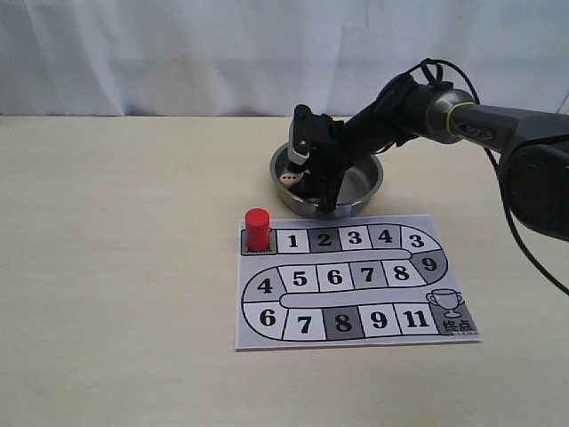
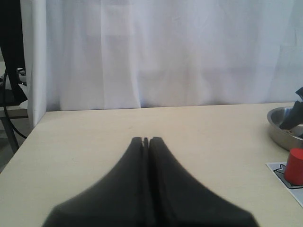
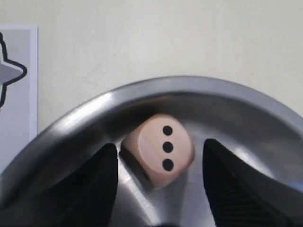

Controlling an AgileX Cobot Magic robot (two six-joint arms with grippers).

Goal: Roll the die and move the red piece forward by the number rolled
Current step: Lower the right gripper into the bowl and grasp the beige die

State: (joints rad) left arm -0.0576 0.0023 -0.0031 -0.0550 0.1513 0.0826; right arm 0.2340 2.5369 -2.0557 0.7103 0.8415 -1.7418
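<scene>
Left gripper [image 2: 146, 142]: jaws pressed together, holding nothing, over bare beige surface [image 1: 116, 267], well apart from everything else. White curtain [image 1: 178, 53] behind the whole scene. Red piece [image 1: 257, 229] stands upright on the grey start square at the far left corner of the printed board [image 1: 356, 307], just beside square 1, with nothing touching it. The board lies flat on the surface, a numbered track winding across it, and a trophy mark [image 1: 452, 302] in the near right corner. Metal bowl [image 1: 377, 174] sits just behind the board's far edge, very near it; cannot tell if they touch. The only thing in the bowl is the die [image 1: 288, 179], in its left part close to the wall, with a three-pip face toward the right wrist camera. The right arm [image 1: 480, 124] comes in from the right and dips into the bowl, hiding much of the bowl's middle in the exterior view, with a black cable [image 1: 436, 64] looping over it. Right gripper [image 3: 159, 156]: jaws spread wide, the die lying in the gap between them, neither finger visibly touching it.
</scene>
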